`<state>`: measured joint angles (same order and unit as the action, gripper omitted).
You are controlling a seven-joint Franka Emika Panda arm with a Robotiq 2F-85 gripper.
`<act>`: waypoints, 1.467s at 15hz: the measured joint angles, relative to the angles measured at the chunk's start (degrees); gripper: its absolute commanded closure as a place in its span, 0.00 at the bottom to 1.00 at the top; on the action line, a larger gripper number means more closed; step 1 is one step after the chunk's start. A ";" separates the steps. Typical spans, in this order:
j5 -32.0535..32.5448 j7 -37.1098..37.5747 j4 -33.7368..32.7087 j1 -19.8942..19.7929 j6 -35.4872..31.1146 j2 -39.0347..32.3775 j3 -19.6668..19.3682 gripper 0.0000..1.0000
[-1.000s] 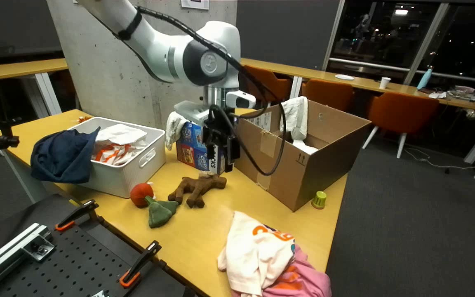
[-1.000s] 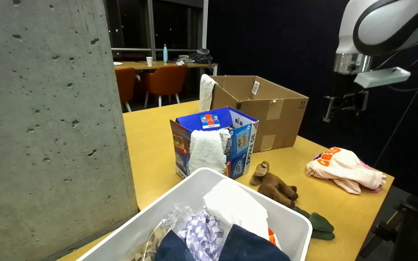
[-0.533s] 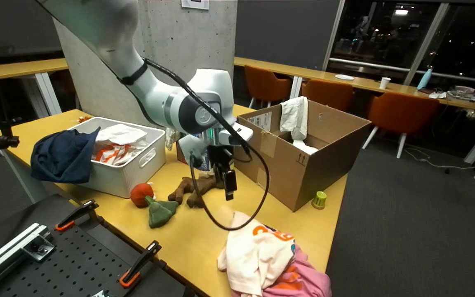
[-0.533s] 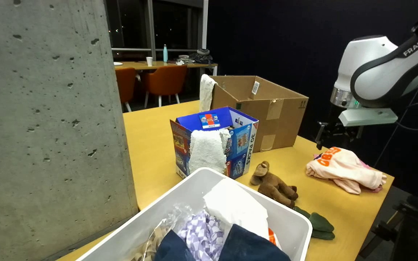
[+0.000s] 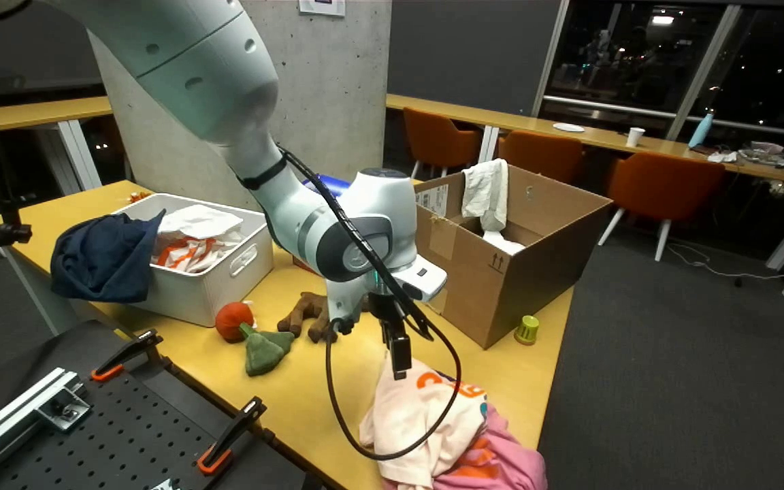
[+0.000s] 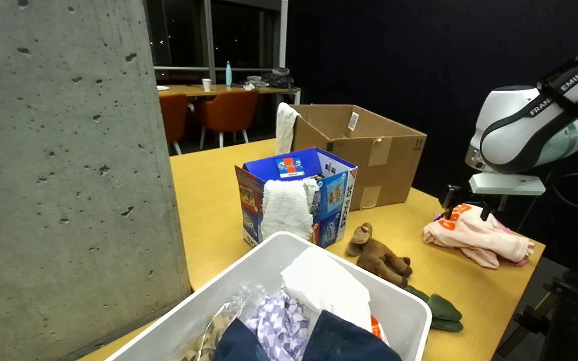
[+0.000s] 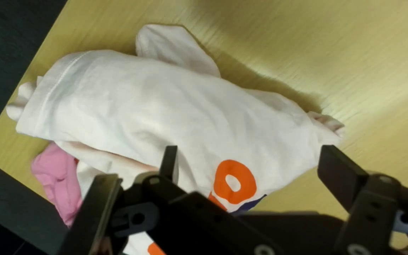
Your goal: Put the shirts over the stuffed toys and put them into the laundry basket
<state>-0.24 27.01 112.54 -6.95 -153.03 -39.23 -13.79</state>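
A cream shirt [image 5: 409, 425] with orange print lies crumpled over a pink shirt [image 5: 501, 463] near the table corner. My gripper [image 7: 250, 153] is open and empty just above the cream shirt; its fingers [image 7: 170, 161] stand wide apart on either side of the orange print in the wrist view. In an exterior view the gripper [image 6: 467, 215] hangs over the shirt. A brown stuffed toy [image 6: 379, 260] lies on the table; the arm partly hides it elsewhere. A green and red stuffed toy [image 5: 268, 350] lies near it. The white laundry basket [image 5: 191, 303] holds cloth.
A large cardboard box [image 5: 474, 292] with a white cloth on its rim stands behind the gripper. A blue snack box [image 6: 334, 200] stands between it and the basket. A small green cup [image 5: 527, 330] sits near the table edge. Dark blue cloth [image 5: 106, 258] hangs over the basket.
The arm has come down and moved away from the snack box to the shirts, so the gripper is now low over the cream shirt. Shirts, toys and basket have not moved.
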 measured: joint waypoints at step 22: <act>-7.10 -2.85 -11.44 -5.36 2.39 -11.95 0.73 1.00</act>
<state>-7.34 24.16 101.11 -12.31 -150.64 -51.18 -13.06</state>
